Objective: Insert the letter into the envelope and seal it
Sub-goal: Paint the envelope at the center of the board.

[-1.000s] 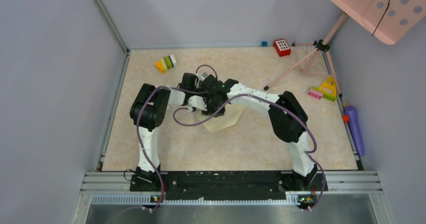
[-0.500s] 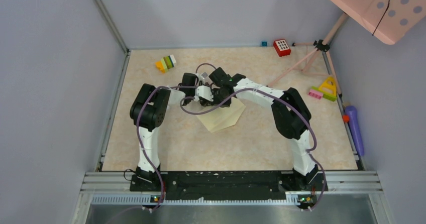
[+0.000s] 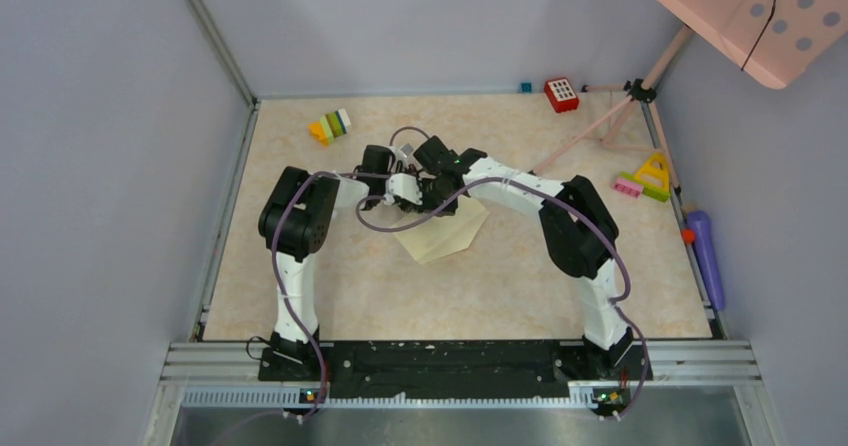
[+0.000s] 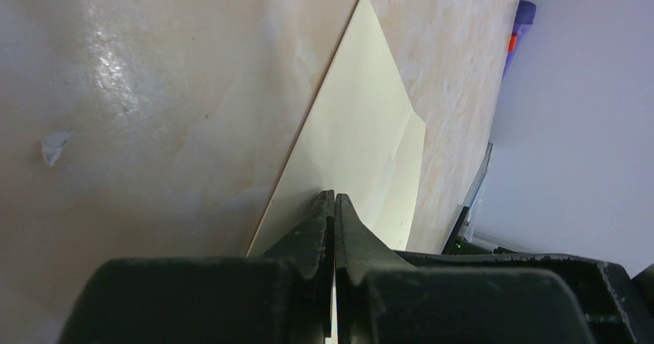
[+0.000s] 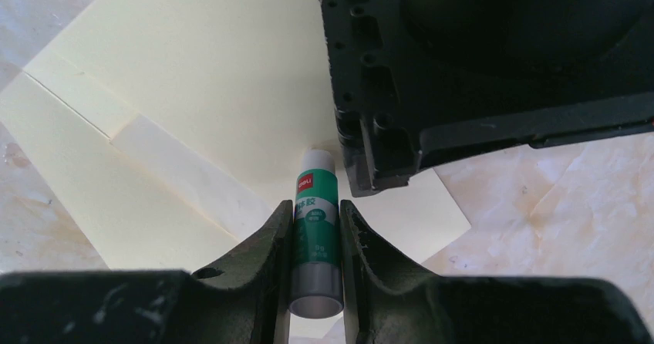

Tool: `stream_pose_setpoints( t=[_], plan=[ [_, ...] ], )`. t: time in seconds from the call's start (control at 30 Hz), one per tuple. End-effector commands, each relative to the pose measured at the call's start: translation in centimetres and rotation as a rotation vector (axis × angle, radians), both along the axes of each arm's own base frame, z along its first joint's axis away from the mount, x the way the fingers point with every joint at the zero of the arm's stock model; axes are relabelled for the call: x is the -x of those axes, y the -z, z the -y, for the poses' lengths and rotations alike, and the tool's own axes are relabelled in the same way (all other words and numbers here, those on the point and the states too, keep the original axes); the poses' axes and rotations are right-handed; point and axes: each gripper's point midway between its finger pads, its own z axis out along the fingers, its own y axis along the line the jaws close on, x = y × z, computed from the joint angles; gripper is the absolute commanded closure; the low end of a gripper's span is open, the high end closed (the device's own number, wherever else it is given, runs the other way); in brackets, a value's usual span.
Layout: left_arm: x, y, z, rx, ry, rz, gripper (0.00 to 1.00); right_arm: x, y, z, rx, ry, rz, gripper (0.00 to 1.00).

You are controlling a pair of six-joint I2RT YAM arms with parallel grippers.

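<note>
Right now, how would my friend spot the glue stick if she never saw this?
Look at the middle of the beige table, where the pale yellow envelope lies. The right gripper is pinching the glue stick over it. It is the only green tube with a white tip and red label.

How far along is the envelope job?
Done: no loose letter visible, so it is likely already inside the envelope; can't confirm. In hand: right gripper holds a glue stick, tip at the paper; left gripper, shut, has its tips on the envelope. Left: glue, fold closed, press.
</note>
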Motion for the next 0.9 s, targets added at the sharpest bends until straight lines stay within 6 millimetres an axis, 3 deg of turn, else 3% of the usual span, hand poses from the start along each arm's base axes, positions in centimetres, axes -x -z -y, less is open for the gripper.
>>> stream_pose_setpoints(
  t=[0.0, 0.43, 0.87],
  plan=[
    [0.8, 3.6, -1.6, -0.138, -0.051, -0.040, 1.00, 2.5, -0.1, -2.1, -0.037, -0.061, -0.053, 1.00],
    [0.8, 3.6, -1.6, -0.138, -0.051, -0.037, 1.00, 4.8, -0.2, -4.5, -0.063, -0.108, -0.115, 1.00],
    [0.7, 3.6, -1.5, -0.141, -0.050, -0.033, 1.00, 4.9, -1.3, -5.9, -0.100, -0.088, -0.105, 1.00]
  ],
)
